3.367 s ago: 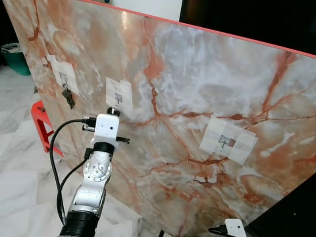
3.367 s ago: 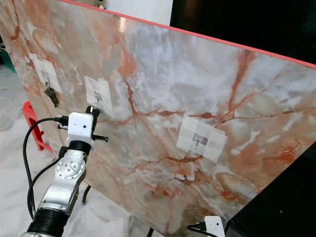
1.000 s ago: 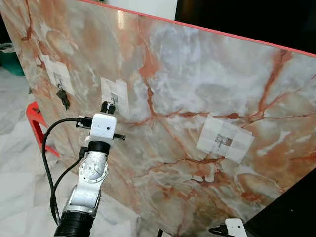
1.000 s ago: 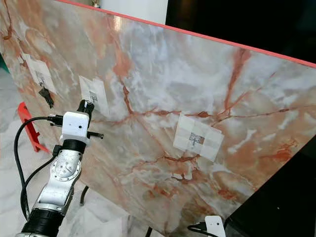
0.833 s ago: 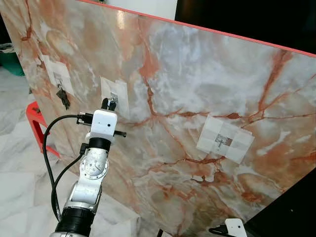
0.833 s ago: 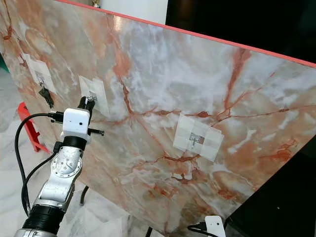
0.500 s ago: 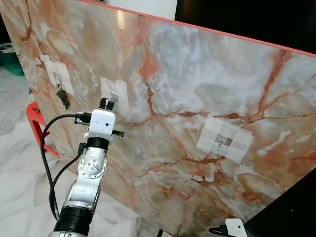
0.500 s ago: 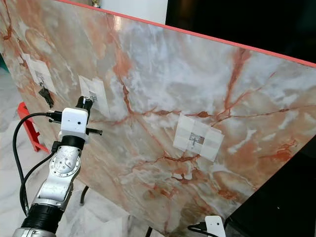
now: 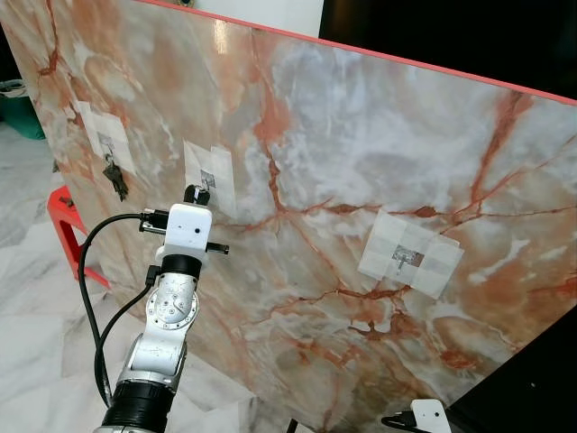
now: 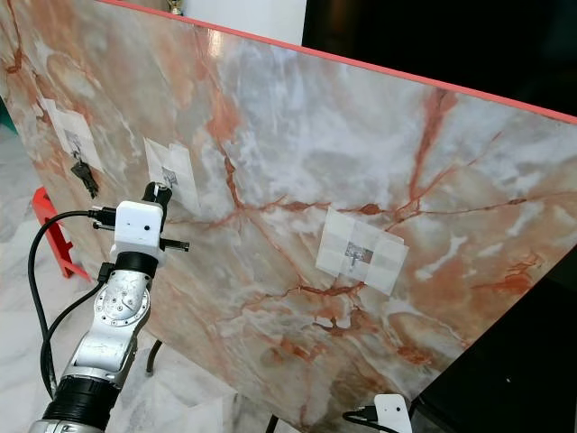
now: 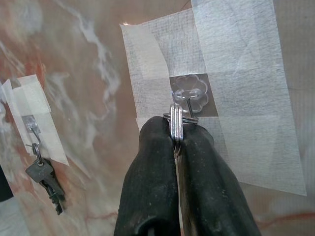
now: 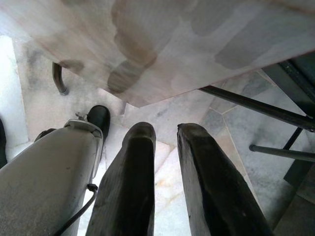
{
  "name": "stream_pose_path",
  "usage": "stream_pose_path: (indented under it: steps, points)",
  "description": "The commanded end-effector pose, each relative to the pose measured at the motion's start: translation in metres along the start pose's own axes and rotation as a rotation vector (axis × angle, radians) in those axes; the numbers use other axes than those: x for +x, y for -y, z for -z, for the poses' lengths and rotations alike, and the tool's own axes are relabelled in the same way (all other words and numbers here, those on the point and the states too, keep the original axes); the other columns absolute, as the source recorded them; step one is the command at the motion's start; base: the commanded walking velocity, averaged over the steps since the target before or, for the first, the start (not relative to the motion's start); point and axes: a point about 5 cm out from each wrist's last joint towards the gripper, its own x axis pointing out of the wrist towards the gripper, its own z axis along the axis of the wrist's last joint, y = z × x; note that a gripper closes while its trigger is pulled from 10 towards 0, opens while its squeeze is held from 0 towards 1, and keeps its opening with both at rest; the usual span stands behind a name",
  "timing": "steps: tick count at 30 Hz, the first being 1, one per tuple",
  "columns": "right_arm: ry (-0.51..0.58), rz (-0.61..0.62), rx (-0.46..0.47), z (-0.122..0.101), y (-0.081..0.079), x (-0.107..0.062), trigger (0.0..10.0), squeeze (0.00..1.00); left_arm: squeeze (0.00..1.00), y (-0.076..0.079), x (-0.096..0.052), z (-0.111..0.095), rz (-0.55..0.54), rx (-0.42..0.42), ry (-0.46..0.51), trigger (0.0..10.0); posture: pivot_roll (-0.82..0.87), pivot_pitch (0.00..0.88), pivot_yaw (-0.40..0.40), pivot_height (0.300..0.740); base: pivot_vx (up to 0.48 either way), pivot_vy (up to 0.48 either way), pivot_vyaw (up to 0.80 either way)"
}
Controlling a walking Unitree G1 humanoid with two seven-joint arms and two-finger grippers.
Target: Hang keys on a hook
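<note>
A tilted marble-patterned board (image 9: 361,135) carries three small hooks on white tape patches. My left gripper (image 9: 193,193) is raised to the middle-left hook (image 9: 207,177). In the left wrist view its fingers (image 11: 152,167) are shut on a silver key ring (image 11: 176,125), and the ring's top touches the clear hook (image 11: 188,97). Whether the ring is over the hook I cannot tell. Another bunch of dark keys (image 9: 116,181) hangs from the far-left hook. The right-hand hook (image 9: 407,259) is bare. My right gripper (image 12: 165,135) hangs low under the board's edge, its fingers slightly apart and holding nothing.
A red stool (image 9: 68,212) stands on the floor left of the board, with a green bin (image 9: 18,104) behind it. The board's dark metal legs (image 12: 246,101) cross the marble floor near my right gripper. My own foot (image 12: 98,118) is below.
The left gripper rose a little toward the middle-left hook, then settled slightly lower. It has stayed shut on the key ring. The right arm has not moved.
</note>
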Motion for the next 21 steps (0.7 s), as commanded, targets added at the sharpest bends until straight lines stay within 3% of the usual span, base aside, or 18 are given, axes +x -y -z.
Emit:
stream_pose_path:
  steps: [1, 21]
  points:
    - [0.021, 0.021, 0.002, -0.007, 0.007, 0.0, 10.0, 0.0, 0.0, 0.006, -0.01, 0.018, 0.025, -0.016, -0.107, 10.0, 0.1, 0.0, -0.129, 0.74, 0.0, 0.0, 0.0]
    - [0.022, 0.02, 0.003, -0.008, 0.007, 0.0, 10.0, 0.0, 0.0, 0.007, -0.021, 0.029, 0.014, -0.048, -0.197, 10.0, 0.1, 0.0, -0.131, 0.74, 0.0, 0.0, 0.0]
